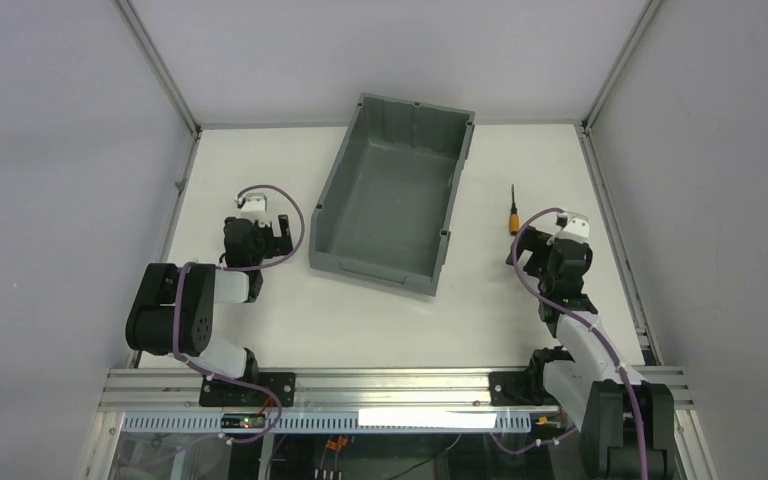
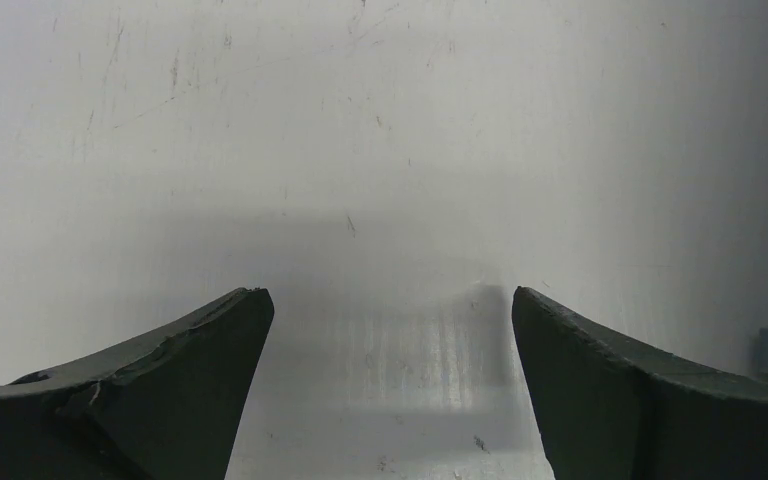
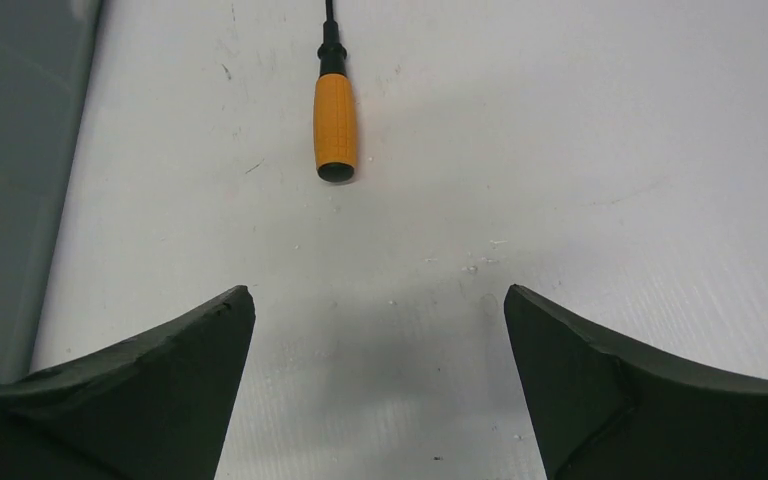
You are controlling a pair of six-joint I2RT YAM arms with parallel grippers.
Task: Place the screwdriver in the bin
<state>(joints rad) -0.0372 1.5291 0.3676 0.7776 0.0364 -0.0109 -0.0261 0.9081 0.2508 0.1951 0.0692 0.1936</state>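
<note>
Orange handle, thin black shaft: screwdriver (image 3: 335,125) flat on the white surface (image 3: 560,150), just right of the bin (image 1: 390,200) and not touching it. Long axis near parallel to the bin's right wall, handle butt toward the robot, tip pointing away.

Right fingers (image 3: 170,380) spread wide, nothing between them, low over the surface and just short of the handle butt. From the right wrist view: handle ahead and slightly left of the centre of the gap, shaft running out of the top of view. Long axis roughly in line with the approach, so closing across the handle looks possible without rolling the wrist. Judged need: short advance, small shift left, then descent.

Left fingers (image 2: 180,370) likewise apart and holding nothing, over bare surface on the other side of the bin, well apart from the screwdriver. Right arm clearly nearer; pick judged to fall to it. Screwdriver not yet grasped, nothing in the bin.
</note>
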